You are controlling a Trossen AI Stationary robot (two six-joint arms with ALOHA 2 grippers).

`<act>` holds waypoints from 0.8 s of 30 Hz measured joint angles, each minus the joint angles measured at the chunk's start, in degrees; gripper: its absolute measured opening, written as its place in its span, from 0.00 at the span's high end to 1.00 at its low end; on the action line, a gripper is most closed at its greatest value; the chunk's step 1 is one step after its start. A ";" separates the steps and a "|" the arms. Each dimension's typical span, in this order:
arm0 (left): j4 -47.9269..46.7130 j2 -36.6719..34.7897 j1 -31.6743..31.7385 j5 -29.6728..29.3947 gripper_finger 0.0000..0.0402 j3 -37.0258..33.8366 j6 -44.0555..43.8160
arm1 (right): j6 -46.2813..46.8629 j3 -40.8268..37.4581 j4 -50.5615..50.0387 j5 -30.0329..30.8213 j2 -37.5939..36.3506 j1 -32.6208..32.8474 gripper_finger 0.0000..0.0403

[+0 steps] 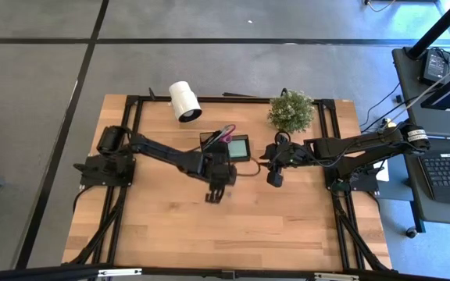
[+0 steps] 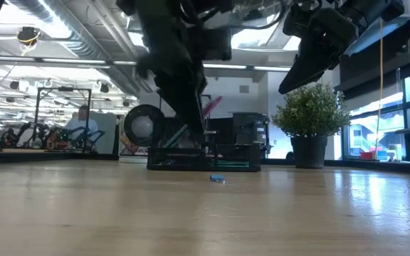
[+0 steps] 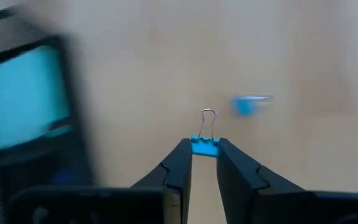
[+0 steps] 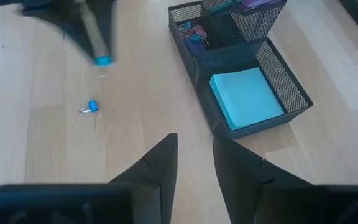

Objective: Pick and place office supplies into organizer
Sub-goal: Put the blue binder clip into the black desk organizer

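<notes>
The black mesh organizer (image 1: 226,146) (image 4: 241,68) stands at the table's middle, toward the far side. The mint sticky pad (image 4: 247,96) lies in its low compartment. Purple-handled scissors (image 1: 223,134) stick up from its taller section. My left gripper (image 3: 204,155) (image 1: 215,193) hangs just near of the organizer, shut on a small blue binder clip (image 3: 204,147). A second blue binder clip (image 4: 92,107) (image 2: 217,178) lies on the bare wood below it. My right gripper (image 4: 195,146) (image 1: 274,176) hovers open to the organizer's right, holding nothing. My left gripper pinches the blue body of the binder clip (image 3: 204,147) between its two fingertips. The clip's silver wire handle (image 3: 208,117) sticks out past the fingertips. The fingers point down from above. The right wrist view shows the clip (image 4: 102,60) lifted clear of the table.
A white roll (image 1: 184,101) lies at the far edge, left of centre, and a small potted plant (image 1: 291,111) stands at the far edge, right of the organizer. More coloured clips (image 4: 194,31) sit in one organizer compartment. Bare wood stretches across the near half of the table (image 1: 225,234).
</notes>
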 joint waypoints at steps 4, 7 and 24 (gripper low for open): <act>-2.71 -0.14 1.85 -9.78 0.86 -0.05 -4.09 | -0.02 0.00 0.04 0.00 0.01 0.00 0.74; -3.72 -0.18 2.96 -16.76 0.86 -0.01 -5.68 | -0.07 -0.02 0.10 0.00 0.00 0.00 0.74; -7.76 0.58 7.97 -22.82 0.86 -0.93 -10.02 | -0.31 -0.01 0.04 0.00 0.00 0.00 0.74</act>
